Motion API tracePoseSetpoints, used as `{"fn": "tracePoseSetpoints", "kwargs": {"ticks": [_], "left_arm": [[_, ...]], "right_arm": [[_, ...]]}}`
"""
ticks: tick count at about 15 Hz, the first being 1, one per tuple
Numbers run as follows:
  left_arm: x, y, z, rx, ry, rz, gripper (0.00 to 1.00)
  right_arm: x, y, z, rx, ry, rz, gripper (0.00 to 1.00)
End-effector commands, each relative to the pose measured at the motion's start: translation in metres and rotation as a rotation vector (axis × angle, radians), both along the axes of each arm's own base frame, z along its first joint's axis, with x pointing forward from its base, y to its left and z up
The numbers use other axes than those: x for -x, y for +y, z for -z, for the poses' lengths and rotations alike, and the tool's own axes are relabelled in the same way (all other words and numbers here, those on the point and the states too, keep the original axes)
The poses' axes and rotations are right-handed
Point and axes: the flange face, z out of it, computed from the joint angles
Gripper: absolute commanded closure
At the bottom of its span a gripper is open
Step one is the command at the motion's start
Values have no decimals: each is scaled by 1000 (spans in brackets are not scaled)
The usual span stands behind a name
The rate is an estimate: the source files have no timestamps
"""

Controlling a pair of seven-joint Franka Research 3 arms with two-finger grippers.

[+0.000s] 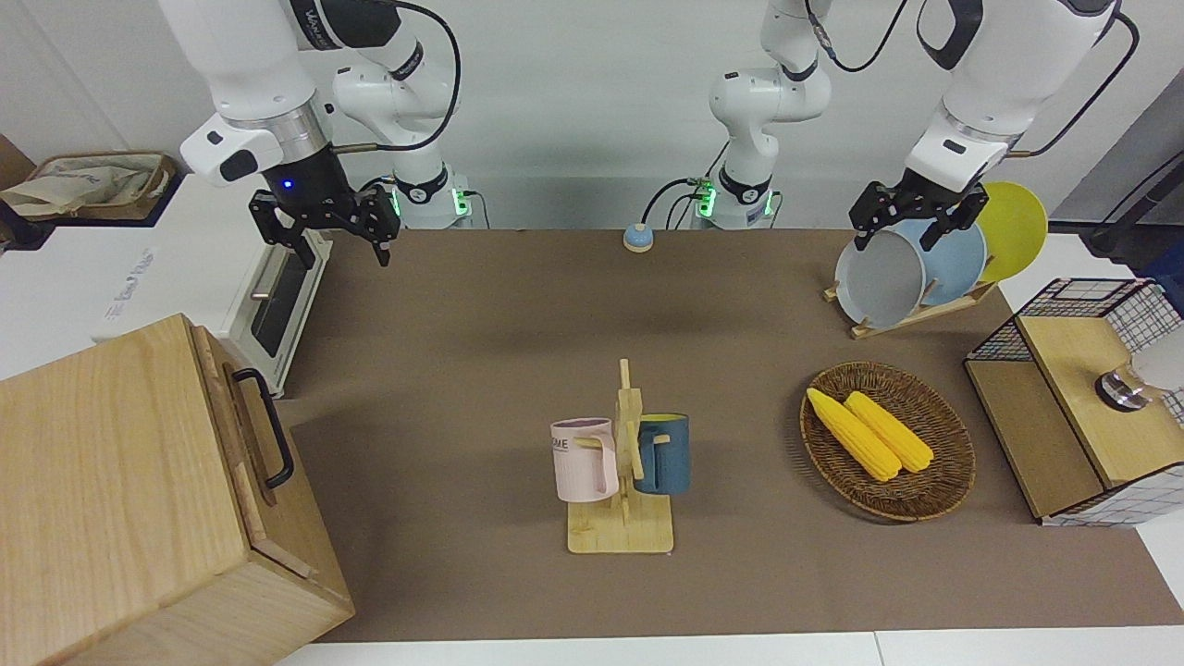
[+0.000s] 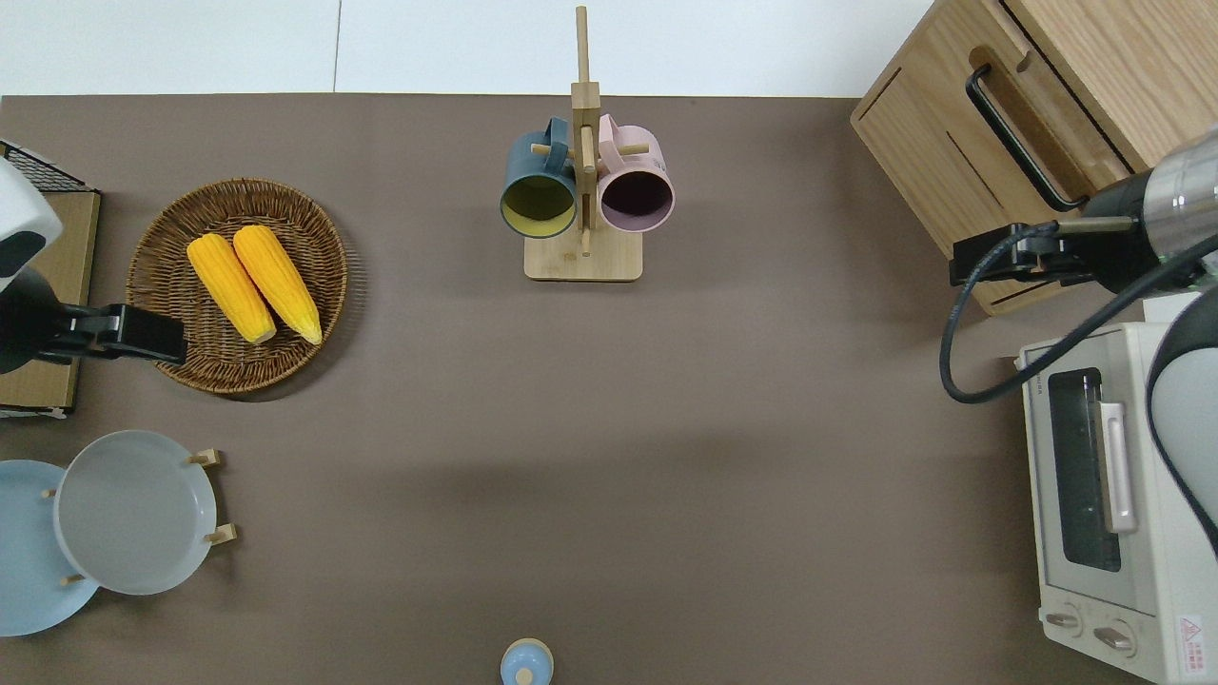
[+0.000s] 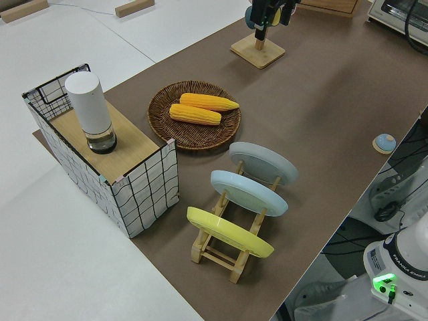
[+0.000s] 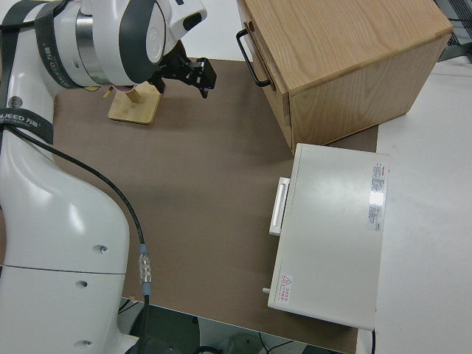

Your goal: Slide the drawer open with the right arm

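The drawer (image 1: 242,416) is the top panel of a big wooden box (image 1: 120,499) at the right arm's end of the table, farther from the robots than the toaster oven. It sits shut, flush with the box front. Its black loop handle (image 1: 266,427) also shows in the overhead view (image 2: 1014,138) and the right side view (image 4: 254,55). My right gripper (image 1: 333,242), blue light on its wrist, hangs open and empty in the air. The overhead view puts it over the gap between box and oven, apart from the handle. It shows in the right side view (image 4: 193,76). The left arm is parked, its gripper (image 1: 895,239) open.
A white toaster oven (image 1: 277,296) stands beside the box, nearer to the robots. A mug stand (image 1: 622,462) with two mugs is mid-table. A basket with corn (image 1: 888,439), a plate rack (image 1: 916,273) and a wire-mesh rack (image 1: 1082,398) are toward the left arm's end.
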Motion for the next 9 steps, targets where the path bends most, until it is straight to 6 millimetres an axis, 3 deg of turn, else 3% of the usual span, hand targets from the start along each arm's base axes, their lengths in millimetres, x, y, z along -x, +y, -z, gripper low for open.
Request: {"fn": "tracePoseSetpoints", "kwargs": {"ticks": [1, 9], "left_arm": [[-2, 1, -4, -16, 5, 12, 7], [-2, 1, -3, -16, 8, 12, 7]], "right_arm": [[4, -1, 7, -7, 28, -28, 13], [4, -9, 6, -13, 28, -15, 15]]}}
